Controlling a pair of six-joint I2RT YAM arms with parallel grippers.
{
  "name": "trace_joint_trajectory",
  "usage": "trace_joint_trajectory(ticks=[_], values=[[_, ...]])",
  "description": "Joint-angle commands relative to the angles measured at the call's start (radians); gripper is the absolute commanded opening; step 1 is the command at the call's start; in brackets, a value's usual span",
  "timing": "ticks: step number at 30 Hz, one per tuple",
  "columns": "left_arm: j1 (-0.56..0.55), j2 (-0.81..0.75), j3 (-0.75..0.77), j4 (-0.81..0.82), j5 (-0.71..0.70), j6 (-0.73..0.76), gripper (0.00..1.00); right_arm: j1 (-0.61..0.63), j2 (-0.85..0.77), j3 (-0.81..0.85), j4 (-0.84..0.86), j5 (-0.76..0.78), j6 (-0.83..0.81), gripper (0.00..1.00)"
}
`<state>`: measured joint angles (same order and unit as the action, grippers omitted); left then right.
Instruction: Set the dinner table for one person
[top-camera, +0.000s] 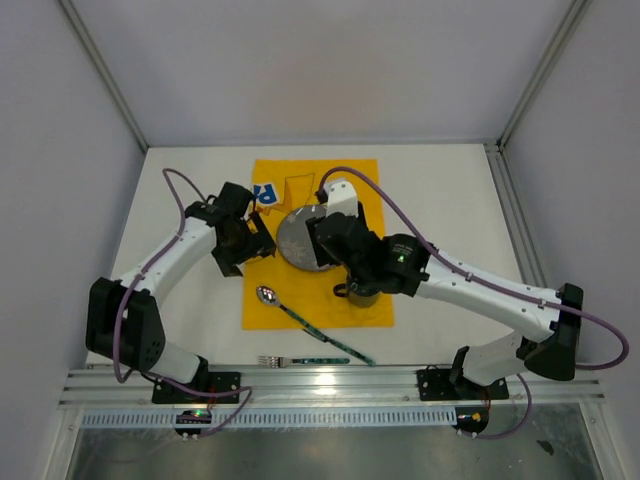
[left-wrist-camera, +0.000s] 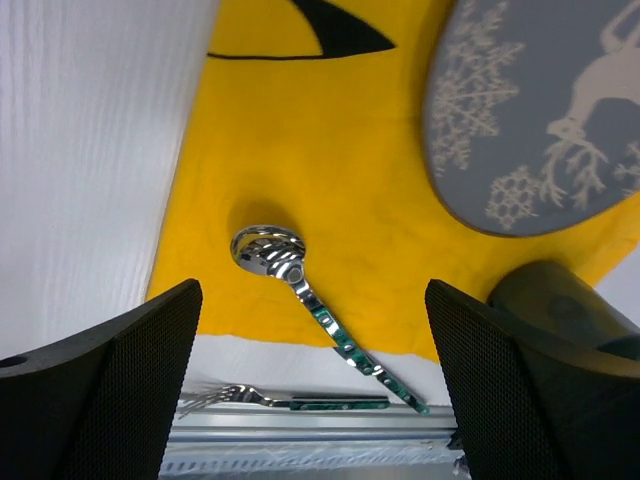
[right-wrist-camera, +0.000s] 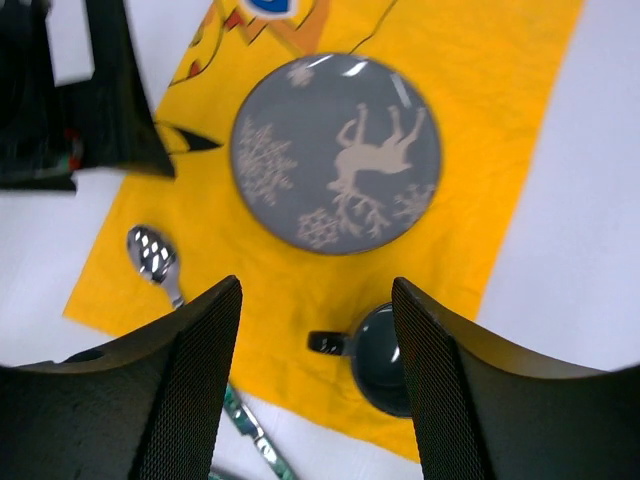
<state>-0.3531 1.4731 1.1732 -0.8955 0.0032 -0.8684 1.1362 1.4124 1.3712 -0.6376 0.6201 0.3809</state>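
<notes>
Spoon (left-wrist-camera: 325, 322) looks thin, stiff and slippery on the cloth (left-wrist-camera: 300, 120); better pinch its handle. Left hand (left-wrist-camera: 310, 300) and right hand (right-wrist-camera: 315, 290) stand spread, empty.

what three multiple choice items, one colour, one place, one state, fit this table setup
1. The plate is: a) grey b) red c) white
2. The fork lies: a) on the plate b) on the bare dinner table, off the cloth c) under the cloth
3. The right fingers are: a) open b) shut on the fork c) shut on the plate
Answers: a, grey face with pale reindeer; b, it rests on white tabletop; a, a wide gap shows between them.
</notes>
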Motion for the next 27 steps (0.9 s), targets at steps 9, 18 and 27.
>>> trace_joint_trajectory(ticks=[9,18,27], values=[[-0.173,0.091,-0.081,0.023,-0.112,-0.475,0.95,-0.13,-0.092,0.052,-0.013,0.112,-0.12,0.66],[-0.337,0.271,0.063,-0.043,-0.155,-0.722,0.95,-0.151,-0.19,-0.033,0.013,0.026,-0.198,0.66],[-0.472,0.291,0.132,-0.247,-0.19,-0.899,0.95,-0.164,-0.222,-0.069,0.033,-0.034,-0.197,0.66]])
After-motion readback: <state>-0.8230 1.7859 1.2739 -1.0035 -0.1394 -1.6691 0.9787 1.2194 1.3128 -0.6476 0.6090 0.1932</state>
